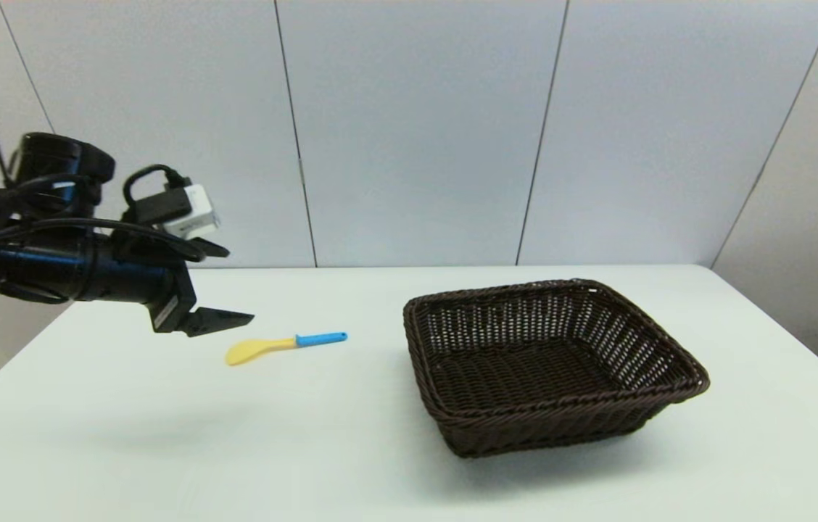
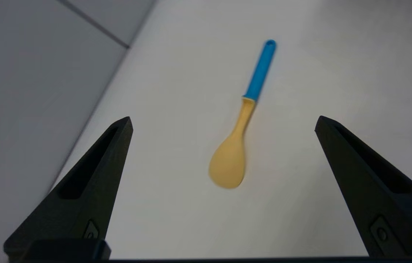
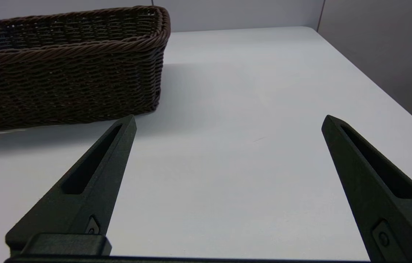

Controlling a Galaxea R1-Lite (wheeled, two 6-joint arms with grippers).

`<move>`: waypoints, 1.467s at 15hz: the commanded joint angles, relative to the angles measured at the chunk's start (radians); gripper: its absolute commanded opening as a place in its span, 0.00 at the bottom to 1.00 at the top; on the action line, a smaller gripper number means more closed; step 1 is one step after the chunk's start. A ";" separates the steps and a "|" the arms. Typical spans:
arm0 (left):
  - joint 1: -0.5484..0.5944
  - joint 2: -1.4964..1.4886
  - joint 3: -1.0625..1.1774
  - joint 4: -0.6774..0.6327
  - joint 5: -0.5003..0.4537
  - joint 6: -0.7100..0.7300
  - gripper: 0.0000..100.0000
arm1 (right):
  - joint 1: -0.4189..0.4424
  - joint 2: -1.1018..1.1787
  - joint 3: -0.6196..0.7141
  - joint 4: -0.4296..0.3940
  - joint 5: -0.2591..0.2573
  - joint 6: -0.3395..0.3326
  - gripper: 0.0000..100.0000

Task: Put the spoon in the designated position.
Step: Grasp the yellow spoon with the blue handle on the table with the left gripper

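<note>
The spoon [image 1: 283, 346] lies flat on the white table, yellow bowl toward the robot's left, blue handle pointing toward the basket. My left gripper [image 1: 246, 317] hovers above the table just left of the spoon's bowl, held off the surface. In the left wrist view the spoon [image 2: 240, 126] lies ahead between the wide-apart fingers, and the left gripper [image 2: 224, 120] is open with nothing in it. The right gripper [image 3: 228, 118] is out of the head view; its wrist view shows it open and empty, low over the table beside the basket [image 3: 63, 65].
A dark brown wicker basket [image 1: 670, 359] stands on the right half of the table with nothing inside. Grey wall panels rise behind the table's far edge. The table's right edge [image 3: 381, 87] runs close to the right gripper.
</note>
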 commanded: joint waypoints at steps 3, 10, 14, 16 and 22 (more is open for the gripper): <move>-0.009 0.321 -0.202 0.194 -0.156 0.187 1.00 | 0.000 0.000 0.000 0.000 0.000 0.000 1.00; -0.009 0.490 -0.300 0.199 -0.148 0.190 1.00 | 0.000 0.000 0.000 0.000 0.000 0.000 1.00; -0.009 0.517 -0.320 0.217 -0.136 0.182 1.00 | 0.000 0.000 0.000 0.000 0.000 0.000 1.00; -0.009 0.527 -0.320 0.219 -0.136 0.181 1.00 | 0.000 0.000 0.000 0.000 0.000 0.000 1.00; -0.035 0.522 -0.342 0.255 -0.139 0.147 1.00 | 0.000 0.000 0.000 0.000 0.000 0.000 1.00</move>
